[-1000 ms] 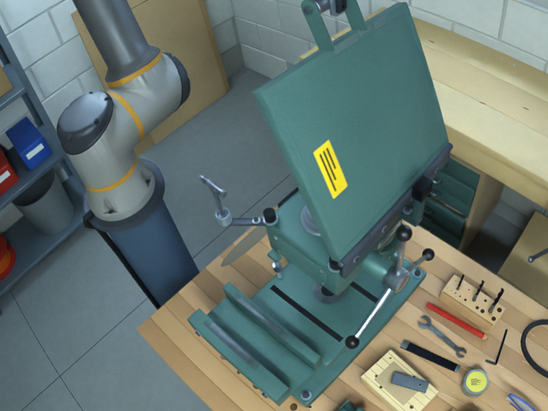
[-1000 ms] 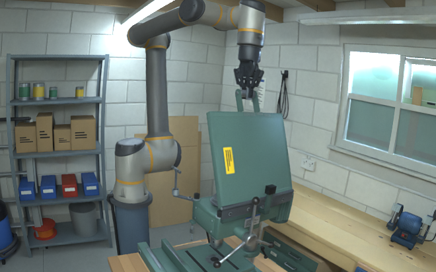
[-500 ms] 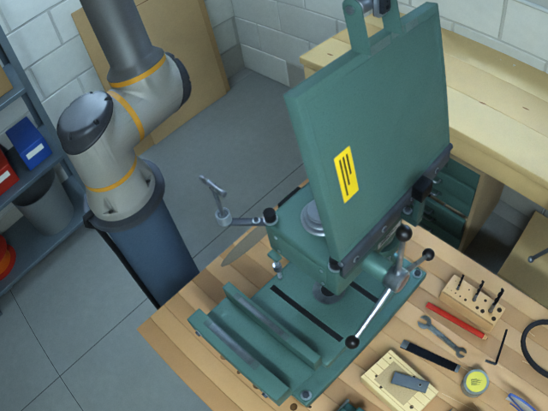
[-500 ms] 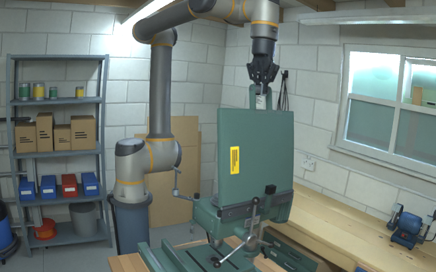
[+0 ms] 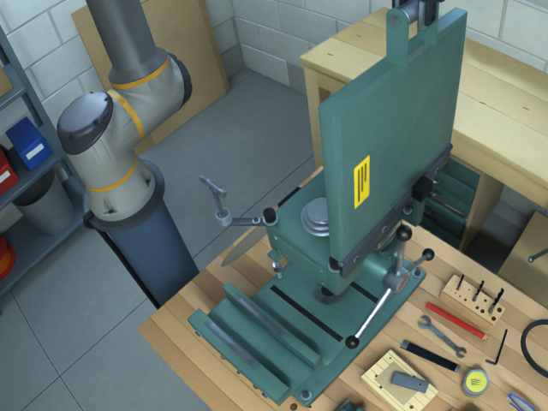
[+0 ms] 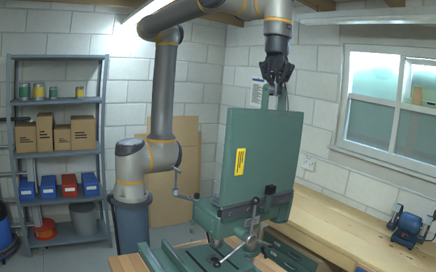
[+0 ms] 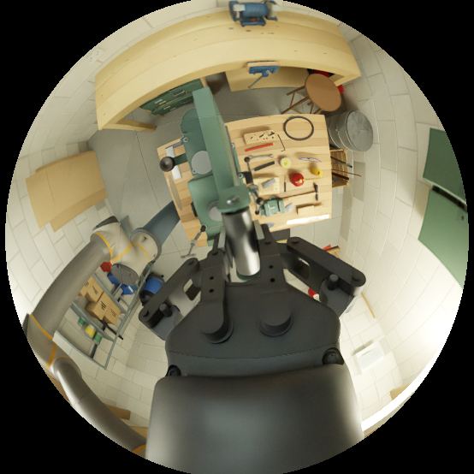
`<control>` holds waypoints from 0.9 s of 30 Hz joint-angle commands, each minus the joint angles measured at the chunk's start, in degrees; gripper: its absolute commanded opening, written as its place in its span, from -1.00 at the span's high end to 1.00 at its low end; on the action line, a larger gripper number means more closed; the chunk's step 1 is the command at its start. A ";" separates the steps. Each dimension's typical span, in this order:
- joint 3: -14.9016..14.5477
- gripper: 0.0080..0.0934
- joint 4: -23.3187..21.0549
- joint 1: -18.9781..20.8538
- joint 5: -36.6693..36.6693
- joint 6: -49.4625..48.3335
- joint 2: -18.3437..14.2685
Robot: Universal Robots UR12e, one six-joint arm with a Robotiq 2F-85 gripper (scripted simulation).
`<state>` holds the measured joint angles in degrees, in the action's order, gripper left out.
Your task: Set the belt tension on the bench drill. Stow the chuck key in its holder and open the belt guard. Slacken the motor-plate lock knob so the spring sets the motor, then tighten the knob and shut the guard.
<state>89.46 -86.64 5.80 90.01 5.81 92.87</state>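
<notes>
On the near workbench stands the green bench drill (image 5: pixel 310 274). Its belt guard (image 5: pixel 385 146) (image 6: pixel 261 158) is swung up almost upright on its side hinge, and the stepped pulley (image 5: pixel 315 217) lies uncovered. At the guard's top edge my gripper (image 6: pixel 276 86) (image 7: pixel 241 256) is closed on the guard's grey bar handle (image 7: pixel 241 241). The chuck key (image 5: pixel 215 194) (image 6: pixel 176 181) stands upright in its ring holder on an arm at the left of the head. A black knob (image 5: pixel 422 189) (image 6: pixel 270 189) sits on the head by the hinge rail.
The robot's base column (image 5: pixel 133 212) stands left of the bench. A long bench (image 6: pixel 346 224) runs under the window. Hand tools, a drill-bit block (image 5: pixel 471 303) and a belt (image 5: pixel 535 347) lie to the right of the drill. The feed handles (image 5: pixel 398 274) stick out at the head's front.
</notes>
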 commanded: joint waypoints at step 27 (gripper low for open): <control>-6.17 1.00 -0.80 -0.60 -0.01 -0.61 -6.94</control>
<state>83.28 -87.47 5.19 90.00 5.20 85.88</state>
